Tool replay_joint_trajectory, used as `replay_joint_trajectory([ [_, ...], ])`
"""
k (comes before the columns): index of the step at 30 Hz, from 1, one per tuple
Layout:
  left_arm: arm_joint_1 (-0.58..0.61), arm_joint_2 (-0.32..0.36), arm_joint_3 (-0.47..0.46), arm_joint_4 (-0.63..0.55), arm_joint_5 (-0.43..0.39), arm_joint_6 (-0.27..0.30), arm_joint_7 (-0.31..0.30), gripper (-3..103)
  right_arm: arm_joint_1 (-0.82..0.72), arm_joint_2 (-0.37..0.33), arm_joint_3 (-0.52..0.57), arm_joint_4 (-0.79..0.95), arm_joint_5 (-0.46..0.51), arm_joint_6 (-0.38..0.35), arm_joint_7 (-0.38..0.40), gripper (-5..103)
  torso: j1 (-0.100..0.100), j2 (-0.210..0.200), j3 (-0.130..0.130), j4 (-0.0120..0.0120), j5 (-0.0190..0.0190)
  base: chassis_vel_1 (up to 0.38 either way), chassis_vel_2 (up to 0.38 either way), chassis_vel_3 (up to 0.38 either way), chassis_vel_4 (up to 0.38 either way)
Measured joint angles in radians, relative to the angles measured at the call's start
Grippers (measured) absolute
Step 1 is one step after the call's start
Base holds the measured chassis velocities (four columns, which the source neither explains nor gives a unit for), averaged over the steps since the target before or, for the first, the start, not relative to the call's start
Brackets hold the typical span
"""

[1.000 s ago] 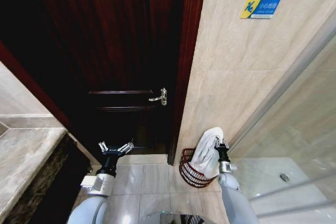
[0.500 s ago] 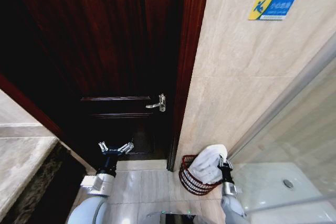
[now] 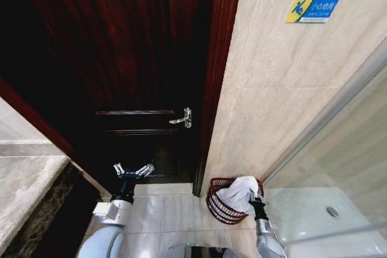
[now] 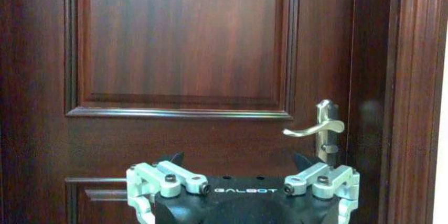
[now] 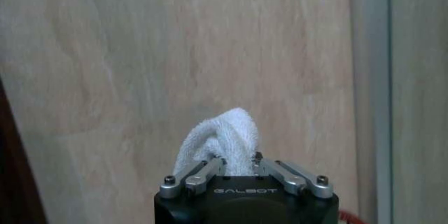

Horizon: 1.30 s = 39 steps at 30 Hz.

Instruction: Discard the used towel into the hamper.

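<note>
The right gripper (image 3: pixel 256 198) is clamped on the crumpled white terry towel (image 3: pixel 239 189), its fingers (image 5: pixel 210 167) pinching a fold that bulges out past them. Most of the cloth hangs just beside and below the gripper, draped into the mouth of the small round dark red openwork hamper (image 3: pixel 219 205), which stands on the tiled floor against the beige wall. The left gripper (image 3: pixel 132 171) is held ahead of the dark wooden door (image 4: pixel 182 51) with its fingers spread apart and nothing between them.

One risk is that a release here leaves cloth hooked over the rim nearest the gripper and spilling outside, since the towel seems to be bunched toward that side; how much lies past the rim is hard to judge from the head view. The arm could also nudge the light hamper.

Against the picture 1 second ago, the right gripper has come down, and the towel, then raised above the hamper, now sags into it. The left arm has not changed.
</note>
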Motion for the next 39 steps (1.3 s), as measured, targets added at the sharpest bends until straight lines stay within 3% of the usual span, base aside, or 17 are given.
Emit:
replay_joint_trajectory([
  [10, 0.000, 0.000, 0.000, 0.000, 0.000, 0.000, 0.000, 100, 0.052, -0.006, 0.001, -0.109, -0.117, -0.156, -0.016, 12, 0.000, 0.000, 0.000, -0.0002, 0.0000, 0.000, 0.000, 0.000, 0.000],
  [21, 0.000, 0.000, 0.000, 0.000, 0.000, 0.000, 0.000, 100, 0.091, -0.012, 0.009, -0.178, -0.172, -0.241, -0.007, 12, 0.000, 0.000, 0.000, 0.0000, 0.0000, 0.000, 0.000, 0.000, 0.000],
  [25, 0.000, 0.000, 0.000, 0.000, 0.000, 0.000, 0.000, 100, 0.099, -0.017, 0.015, -0.180, -0.226, -0.311, 0.032, 12, 0.000, 0.000, 0.000, 0.0000, 0.0000, 0.000, 0.000, 0.000, 0.000],
  [26, 0.000, 0.000, 0.000, 0.000, 0.000, 0.000, 0.000, 100, 0.102, -0.025, 0.017, -0.176, -0.265, -0.370, 0.060, 12, 0.000, 0.000, 0.000, 0.0001, 0.0003, 0.000, 0.000, 0.000, 0.000],
  [28, 0.000, 0.000, 0.000, 0.000, 0.000, 0.000, 0.000, 100, 0.108, -0.034, 0.018, -0.175, -0.280, -0.410, 0.067, 12, 0.000, 0.000, 0.000, 0.0000, 0.0000, 0.000, 0.000, 0.000, 0.000],
  [35, 0.000, 0.000, 0.000, 0.000, 0.000, 0.000, 0.000, 100, 0.142, -0.076, 0.013, -0.177, -0.293, -0.519, 0.036, 12, 0.000, 0.000, 0.000, -0.0002, 0.0002, 0.000, 0.000, 0.000, 0.000],
  [39, 0.000, 0.000, 0.000, 0.000, 0.000, 0.000, 0.000, 100, 0.215, -0.090, -0.003, -0.211, -0.324, -0.617, 0.006, 12, 0.000, 0.000, 0.000, -0.0002, -0.0001, 0.000, 0.000, 0.000, 0.000],
])
